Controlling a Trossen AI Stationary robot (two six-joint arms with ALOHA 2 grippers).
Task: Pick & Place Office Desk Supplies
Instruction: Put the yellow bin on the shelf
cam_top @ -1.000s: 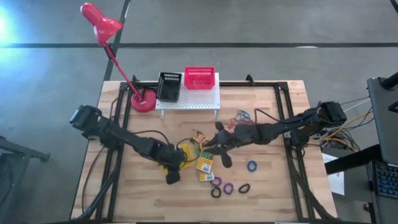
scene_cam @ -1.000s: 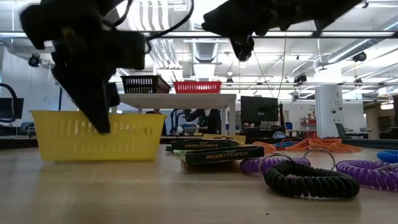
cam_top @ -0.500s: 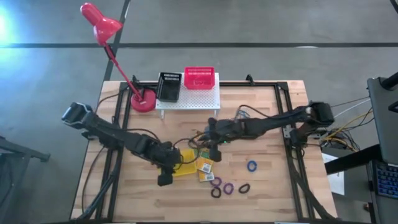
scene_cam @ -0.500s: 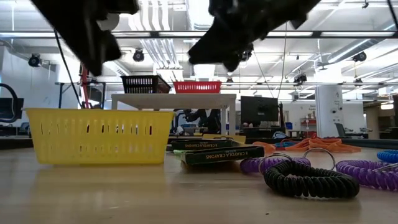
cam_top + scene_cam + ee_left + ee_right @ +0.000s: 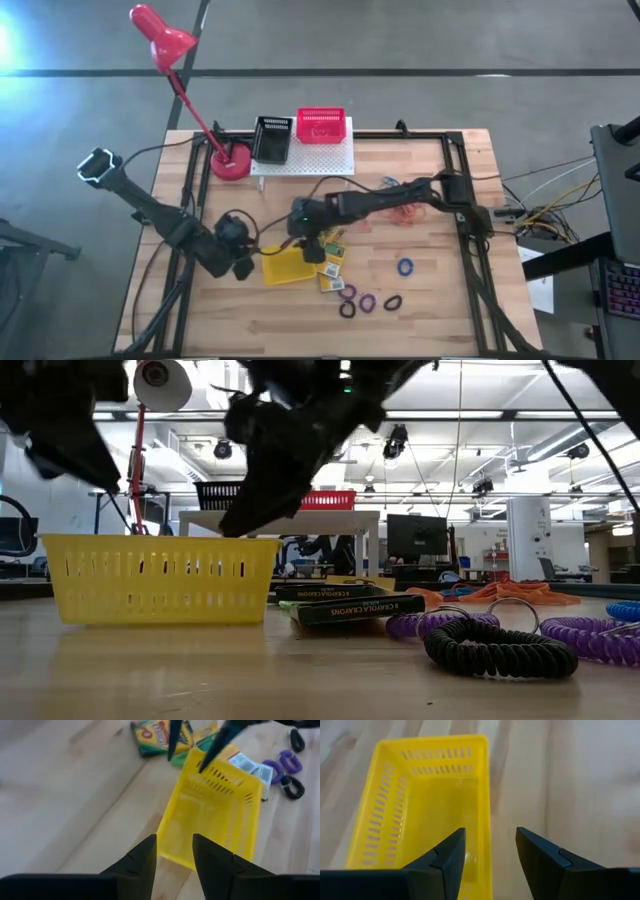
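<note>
A yellow mesh basket (image 5: 283, 268) (image 5: 160, 580) stands on its bottom on the wooden table. My right gripper (image 5: 312, 248) (image 5: 489, 834) is open just above its far right end. One finger stands over the inside and one outside the long wall (image 5: 487, 815); I see no touch. My left gripper (image 5: 242, 265) (image 5: 173, 842) is open, just left of the basket (image 5: 215, 815) and apart from it. Yellow-green crayon boxes (image 5: 331, 266) (image 5: 350, 605) lie right of the basket. Purple and black rings (image 5: 367, 300) and a blue ring (image 5: 404, 266) lie nearer the right. Red-orange rubber bands (image 5: 405, 213) lie partly under the right arm.
A black basket (image 5: 271, 138) and a red basket (image 5: 320, 125) stand on the white perforated stand (image 5: 300, 160) at the far edge. The red desk lamp's base (image 5: 230, 160) sits left of the stand. Bare wood lies along the near edge and near left.
My left gripper has risen from the yellow basket's near side and drawn back toward the table's left. My right gripper has swung toward the table's left and come down over the basket's far right end. The basket shifted slightly early on, then stayed put.
</note>
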